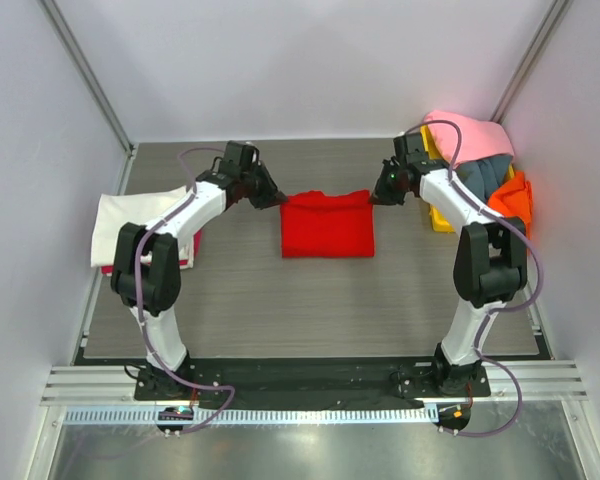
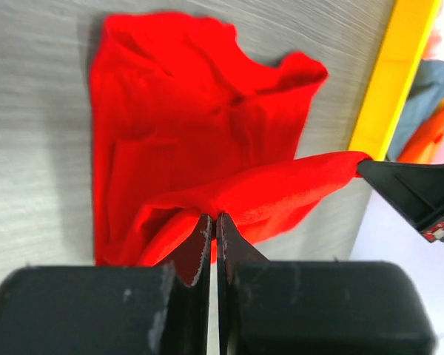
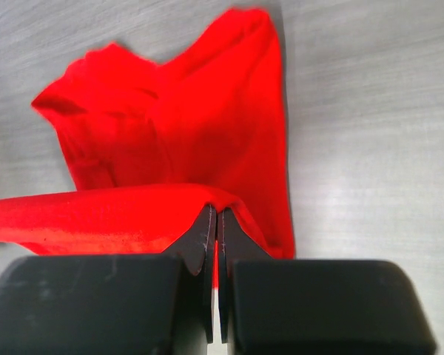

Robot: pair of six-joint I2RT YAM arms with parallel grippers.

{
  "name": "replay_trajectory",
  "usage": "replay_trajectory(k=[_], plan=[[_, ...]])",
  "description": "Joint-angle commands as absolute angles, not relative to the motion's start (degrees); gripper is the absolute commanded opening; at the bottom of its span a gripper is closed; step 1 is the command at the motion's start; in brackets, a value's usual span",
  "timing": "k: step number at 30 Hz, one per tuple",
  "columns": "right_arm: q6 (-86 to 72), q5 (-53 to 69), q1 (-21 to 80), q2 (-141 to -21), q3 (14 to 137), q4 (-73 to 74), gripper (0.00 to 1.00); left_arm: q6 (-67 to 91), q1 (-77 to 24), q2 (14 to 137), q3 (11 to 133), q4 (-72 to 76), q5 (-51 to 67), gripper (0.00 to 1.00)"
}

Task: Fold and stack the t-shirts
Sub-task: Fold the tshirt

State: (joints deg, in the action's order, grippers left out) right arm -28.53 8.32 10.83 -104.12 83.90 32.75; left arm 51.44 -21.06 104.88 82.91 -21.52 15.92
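Red t-shirt [image 1: 327, 224]: one; lies partly folded at the middle of the table [image 1: 280, 300], between the two arms. Its near edge is lifted and stretched into a band between the two grippers, while the rest lies flat on the tabletop.
Left gripper [image 2: 211, 222]: one; jaws pinched tight on the left end of the red t-shirt's raised edge, with cloth bunched at the fingertips.
Right gripper [image 3: 214, 218]: one; jaws likewise clamped on the right end of the same edge, with a sliver of red showing between the fingers.
Cream-white t-shirt [image 1: 130, 222]: one; spread at the left edge of the table, well apart from the red one, beside the left arm.
Reddish cloth [image 1: 187, 250]: one piece; lies under the cream-white t-shirt and peeks out at its near side. What garment it is cannot be told.
Pink t-shirt [image 1: 470, 135]: one; on top of the heap in the far right corner.
Grey-blue t-shirt [image 1: 485, 172]: one; crumpled just below the pink one in the same heap.
Orange t-shirt [image 1: 513, 200]: one; at the near right of the heap, touching the grey-blue one.
Yellow tray [image 1: 440, 215]: one; holds the heap of three, with its rim showing beside the right arm.
Arms: two; both reach to the far side of the red t-shirt.
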Motion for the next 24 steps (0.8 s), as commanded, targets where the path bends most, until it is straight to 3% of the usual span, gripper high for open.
replay_trajectory(k=[1,6,8,9,12,16,17,18,20,21,24], plan=[[-26.98,9.22,9.93,-107.04,89.81,31.2,0.01,49.48,-19.69,107.83,86.65,-22.67,16.35,0.0],[-26.54,11.33,8.88,-114.25,94.91,31.11,0.02,49.57,-18.81,113.8,91.05,-21.8,14.76,0.0],[-26.63,12.39,8.7,-117.49,97.81,30.85,0.05,49.75,-18.46,115.83,93.67,-21.97,14.85,0.0],[-26.63,12.65,8.61,-118.64,100.17,30.85,0.12,50.18,-18.28,117.75,94.39,-21.62,14.94,0.0],[-27.6,13.96,8.26,-121.9,104.04,30.5,0.22,50.89,-17.76,120.75,97.2,-19.17,15.82,0.0],[-29.18,15.29,8.09,-125.15,107.48,28.65,0.22,52.29,-16.61,125.5,100.72,-17.24,18.79,0.03],[-29.61,15.12,8.17,-125.59,107.93,28.57,0.22,52.38,-16.52,125.77,100.81,-15.66,19.16,0.1],[-29.79,14.86,8.09,-126.2,108.28,28.48,0.29,52.21,-16.35,126.03,100.9,-15.38,19.25,0.31],[-30.32,13.19,8.09,-126.12,107.93,28.39,0.54,50.72,-16.17,125.34,100.47,-15.55,17.94,0.51],[-30.15,13.1,8.17,-126.04,107.49,28.39,0.61,50.19,-16.08,124.72,99.85,-15.47,17.23,0.69],[-29.1,12.48,8.09,-122.97,101.81,26.99,0.64,48.78,-16.17,122.0,96.51,-13.98,16.35,0.82]])
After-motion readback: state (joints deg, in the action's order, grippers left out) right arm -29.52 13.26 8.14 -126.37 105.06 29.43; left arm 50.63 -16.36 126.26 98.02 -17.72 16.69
